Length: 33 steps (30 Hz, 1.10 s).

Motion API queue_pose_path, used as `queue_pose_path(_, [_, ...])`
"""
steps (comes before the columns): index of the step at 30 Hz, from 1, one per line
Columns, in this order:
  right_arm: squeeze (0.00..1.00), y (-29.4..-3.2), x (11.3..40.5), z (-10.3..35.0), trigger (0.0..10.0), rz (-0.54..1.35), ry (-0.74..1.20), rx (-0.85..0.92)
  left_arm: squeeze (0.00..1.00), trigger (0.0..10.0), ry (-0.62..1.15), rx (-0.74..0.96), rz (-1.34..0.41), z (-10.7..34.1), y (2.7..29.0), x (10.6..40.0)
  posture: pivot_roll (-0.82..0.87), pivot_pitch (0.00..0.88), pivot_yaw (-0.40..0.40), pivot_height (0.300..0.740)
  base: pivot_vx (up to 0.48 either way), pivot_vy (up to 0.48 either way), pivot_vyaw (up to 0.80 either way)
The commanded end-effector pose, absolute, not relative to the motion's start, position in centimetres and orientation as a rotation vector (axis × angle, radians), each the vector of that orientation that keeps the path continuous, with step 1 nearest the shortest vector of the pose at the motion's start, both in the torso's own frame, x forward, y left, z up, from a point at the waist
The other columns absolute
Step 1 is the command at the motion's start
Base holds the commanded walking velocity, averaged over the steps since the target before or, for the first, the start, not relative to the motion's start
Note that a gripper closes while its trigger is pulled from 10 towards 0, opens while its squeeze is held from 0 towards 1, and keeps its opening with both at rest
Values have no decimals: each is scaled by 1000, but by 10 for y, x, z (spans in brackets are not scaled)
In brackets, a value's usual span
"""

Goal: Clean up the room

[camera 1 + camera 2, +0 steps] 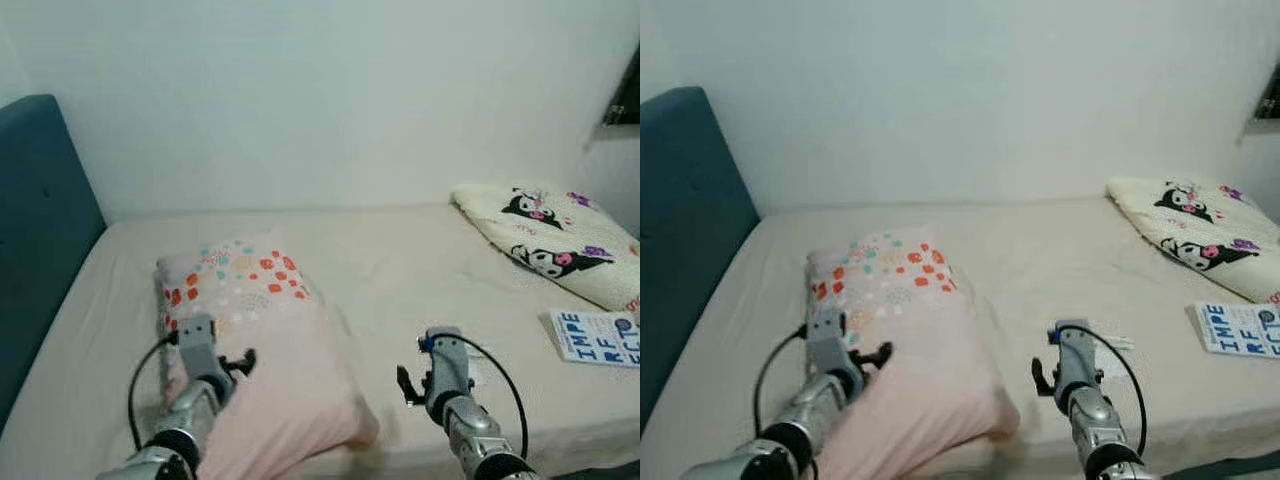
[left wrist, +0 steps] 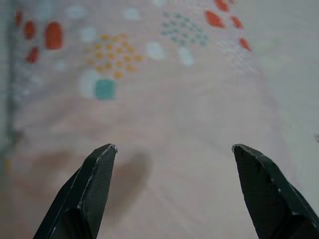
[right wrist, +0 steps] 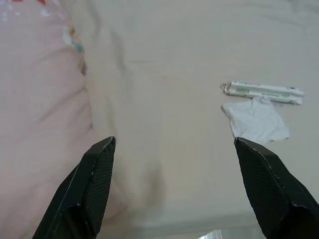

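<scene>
A pink pillow (image 1: 270, 350) with coloured dots lies on the left half of the bed, near the front edge. My left gripper (image 2: 174, 148) hovers just over the pillow with its fingers wide open and nothing between them. My right gripper (image 3: 174, 140) is also open, low over the bare beige sheet (image 1: 400, 260) to the right of the pillow. Ahead of it on the sheet lie a crumpled white tissue (image 3: 256, 121) and a thin white tube (image 3: 262, 92), side by side and apart from its fingers.
A folded cream blanket with black cartoon figures (image 1: 555, 240) lies at the bed's far right. A white book with blue letters (image 1: 595, 337) lies near the right front edge. A dark blue headboard (image 1: 40, 230) stands on the left, a white wall behind.
</scene>
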State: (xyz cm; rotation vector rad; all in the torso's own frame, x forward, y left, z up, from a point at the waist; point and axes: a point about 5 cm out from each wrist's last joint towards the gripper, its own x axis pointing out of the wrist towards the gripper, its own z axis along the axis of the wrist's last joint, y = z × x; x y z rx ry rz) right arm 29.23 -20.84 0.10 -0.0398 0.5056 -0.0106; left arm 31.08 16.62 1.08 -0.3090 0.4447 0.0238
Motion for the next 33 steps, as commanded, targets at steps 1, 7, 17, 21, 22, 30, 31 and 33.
queue_pose_path(1, [0, -209, 293, 3, 10000, -13, 488, -20, 0, 10000, 417, -265, 44, 19, 173, 318, -126, 0, -16, 640, 0, 0, 0])
queue_pose_path(7, [0, -209, 292, 4, 10000, -8, 461, -6, 0, 10000, 357, -246, 136, 38, 194, 331, -129, 0, -9, 615, 0, 0, 0])
queue_pose_path(17, [0, -207, 304, 24, 10000, 15, 309, 30, 0, 10000, 418, -376, 204, 27, 202, 322, -148, 0, 5, 586, 0, 0, 0])
queue_pose_path(21, [0, -211, 307, 34, 10000, 18, 235, 68, 0, 10000, 407, -398, 198, 28, 201, 324, -148, 0, 2, 581, 0, 0, 0])
queue_pose_path(22, [0, -213, 307, 37, 10000, 17, 218, 70, 0, 10000, 390, -447, 186, 30, 198, 326, -150, 13, 1, 581, 0, 0, 0])
queue_pose_path(30, [0, -219, 309, 47, 10000, 6, 178, 75, 0, 10000, 325, -830, 28, 34, 168, 331, -172, 42, 7, 581, 0, 0, 0])
queue_pose_path(31, [0, -219, 308, 47, 10000, 6, 175, 77, 0, 10000, 307, -921, -20, 35, 160, 332, -174, 47, 6, 581, 0, 0, 0])
queue_pose_path(33, [0, -219, 308, 47, 10000, 7, 173, 79, 0, 10000, 293, -976, -53, 36, 156, 332, -174, 47, 6, 581, 0, 0, 0])
